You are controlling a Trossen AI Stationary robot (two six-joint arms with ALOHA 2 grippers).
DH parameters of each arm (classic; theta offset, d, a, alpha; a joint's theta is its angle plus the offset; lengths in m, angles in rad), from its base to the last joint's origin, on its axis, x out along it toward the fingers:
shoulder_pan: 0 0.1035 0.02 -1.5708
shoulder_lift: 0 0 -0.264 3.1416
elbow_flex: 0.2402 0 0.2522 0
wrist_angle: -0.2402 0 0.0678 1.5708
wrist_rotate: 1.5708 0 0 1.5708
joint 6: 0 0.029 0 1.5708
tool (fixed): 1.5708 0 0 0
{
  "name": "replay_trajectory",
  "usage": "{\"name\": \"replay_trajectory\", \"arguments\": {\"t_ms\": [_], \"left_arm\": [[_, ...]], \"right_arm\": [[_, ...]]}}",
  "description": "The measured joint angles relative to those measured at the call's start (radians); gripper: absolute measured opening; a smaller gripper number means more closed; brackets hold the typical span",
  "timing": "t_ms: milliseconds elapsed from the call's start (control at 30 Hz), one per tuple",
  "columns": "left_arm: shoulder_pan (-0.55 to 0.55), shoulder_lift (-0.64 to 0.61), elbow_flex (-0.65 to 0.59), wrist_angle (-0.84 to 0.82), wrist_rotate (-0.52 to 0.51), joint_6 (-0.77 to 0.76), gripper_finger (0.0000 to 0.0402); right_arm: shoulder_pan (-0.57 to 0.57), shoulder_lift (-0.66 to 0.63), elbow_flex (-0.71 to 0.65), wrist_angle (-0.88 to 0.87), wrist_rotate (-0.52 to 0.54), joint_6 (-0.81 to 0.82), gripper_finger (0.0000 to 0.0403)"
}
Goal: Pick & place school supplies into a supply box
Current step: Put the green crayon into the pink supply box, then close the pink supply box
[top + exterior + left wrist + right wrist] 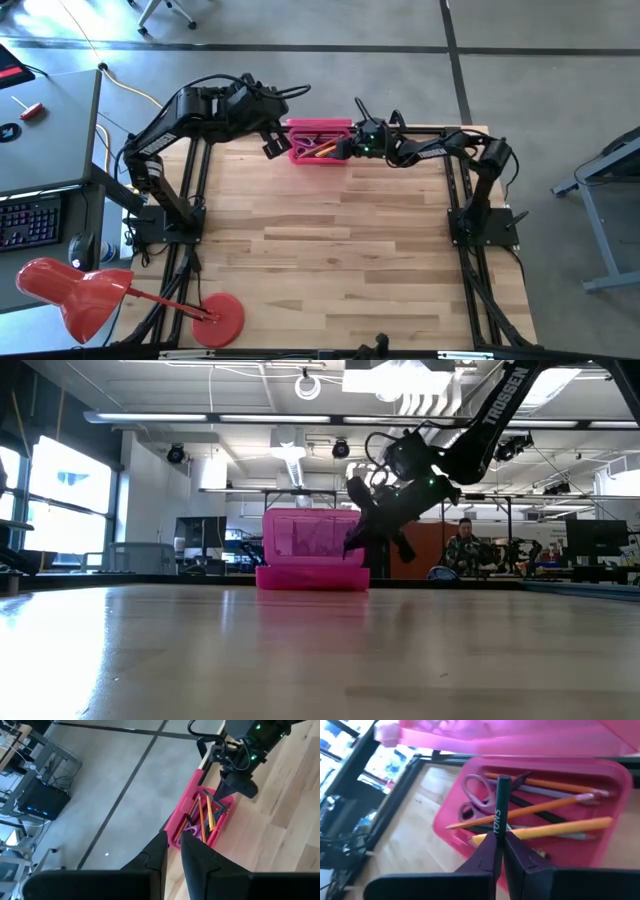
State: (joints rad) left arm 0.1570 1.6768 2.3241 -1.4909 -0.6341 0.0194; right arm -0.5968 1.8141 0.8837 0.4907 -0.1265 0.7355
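Note:
The pink supply box (318, 142) sits at the table's far edge with its lid (310, 535) standing upright. Inside lie orange and yellow pencils (555, 827), a black pen and purple scissors (474, 795). My right gripper (499, 851) is at the box's right end (352, 140), shut on a dark green pen (500, 805). My left gripper (172, 847) hangs well above the box's left end (275, 143). A narrow gap shows between its fingers, with nothing in it. My right gripper pinches the green pen's lower shaft (498, 829) between its two fingertips. The pen runs along the fingers and sticks out ahead of them. The fingers come slanting down from the table's right side. The pen is lifted, tilted over the box's inside, its free end (503, 780) above the scissors.
A red desk lamp (80, 290) leans over the near left corner, its round base (220, 318) on the table. A grey desk with a keyboard (30, 215) stands beyond the left edge. Bare wood (340, 250) spreads in front of the box. A person (462, 550) sits in the room behind.

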Motion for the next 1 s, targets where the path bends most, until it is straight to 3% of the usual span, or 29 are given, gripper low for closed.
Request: {"name": "replay_trajectory", "arguments": {"t_ms": [233, 500, 633, 833, 933, 1000], "left_arm": [[0.0, 0.0, 0.0, 0.0, 0.017, -0.001, 0.0083], [0.0, 0.0, 0.0, -0.001, 0.044, -0.001, 0.0083], [0.0, 0.001, 0.0, -0.003, 0.044, -0.001, 0.0083], [0.0, 0.001, 0.0, -0.012, 0.044, -0.001, 0.0083], [0.0, 0.001, 0.0, -0.035, 0.051, -0.02, 0.0083], [0.0, 0.001, -0.001, -0.06, 0.051, -0.048, 0.0083]], "right_arm": [[0.002, 0.0, 0.0, -0.036, 0.12, 0.061, 0.0022], [-0.006, 0.0, 0.0, -0.055, 0.14, 0.071, 0.0071], [-0.005, -0.001, 0.0, 0.008, 0.055, 0.053, 0.0085], [0.058, -0.064, 0.0, 0.077, -0.245, -0.039, 0.0083], [0.11, -0.134, 0.0, 0.073, -0.247, -0.129, 0.0079], [0.141, -0.19, -0.001, 0.08, -0.192, -0.216, 0.0077]]}}
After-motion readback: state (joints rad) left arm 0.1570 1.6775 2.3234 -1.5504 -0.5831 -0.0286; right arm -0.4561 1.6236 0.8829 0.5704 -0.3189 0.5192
